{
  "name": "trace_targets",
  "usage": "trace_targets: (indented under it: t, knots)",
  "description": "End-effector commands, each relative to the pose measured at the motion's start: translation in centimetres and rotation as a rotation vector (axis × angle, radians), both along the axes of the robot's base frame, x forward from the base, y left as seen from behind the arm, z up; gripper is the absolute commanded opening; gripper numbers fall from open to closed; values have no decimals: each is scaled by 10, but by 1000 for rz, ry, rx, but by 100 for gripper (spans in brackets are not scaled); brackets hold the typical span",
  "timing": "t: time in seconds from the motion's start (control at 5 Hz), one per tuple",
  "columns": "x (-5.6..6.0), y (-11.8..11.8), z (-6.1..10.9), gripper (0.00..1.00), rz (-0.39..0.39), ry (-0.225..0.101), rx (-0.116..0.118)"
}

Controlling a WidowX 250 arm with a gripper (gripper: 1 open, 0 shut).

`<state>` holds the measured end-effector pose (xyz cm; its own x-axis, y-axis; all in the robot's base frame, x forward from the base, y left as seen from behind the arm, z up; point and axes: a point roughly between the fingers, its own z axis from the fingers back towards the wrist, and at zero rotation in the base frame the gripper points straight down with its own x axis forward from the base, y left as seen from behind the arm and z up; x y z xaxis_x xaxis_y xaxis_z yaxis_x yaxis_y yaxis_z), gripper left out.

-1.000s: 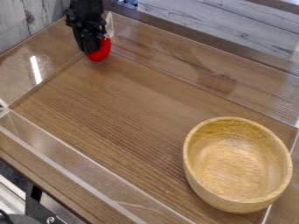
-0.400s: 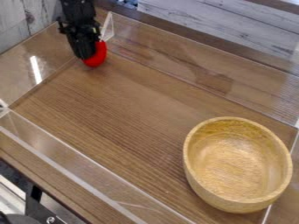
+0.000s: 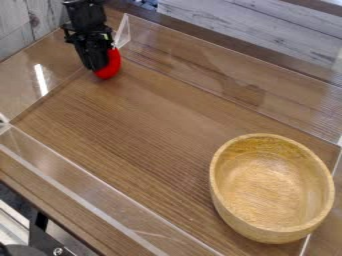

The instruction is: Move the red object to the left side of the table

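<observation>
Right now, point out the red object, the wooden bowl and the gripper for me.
red object (image 3: pixel 110 63): camera view, on its red right side beside the fingers.
wooden bowl (image 3: pixel 273 187): camera view, on the middle of its inner floor.
gripper (image 3: pixel 95 62): camera view, between its black fingertips.

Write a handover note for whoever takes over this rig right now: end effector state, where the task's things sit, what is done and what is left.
End effector: shut on the red object, pointing down, low over the table near its far left corner.
Wooden bowl: near right, not involved.
Done: red object picked up and carried to the left side.
Left: set it on the table, open, lift clear.
</observation>
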<state>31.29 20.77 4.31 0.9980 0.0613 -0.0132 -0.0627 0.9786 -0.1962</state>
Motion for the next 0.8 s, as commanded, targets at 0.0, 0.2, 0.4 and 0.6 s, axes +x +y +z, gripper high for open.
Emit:
trace_targets:
  t: [0.0,0.2,0.4,0.6]
  knots:
    - [2,1,22,0,44,-58,25]
    - [2,-4,20,0,76,-58,5]
    - [-5,-1,22,100,96,-56,-19]
    - [-11,3,24,100,117,-58,-43]
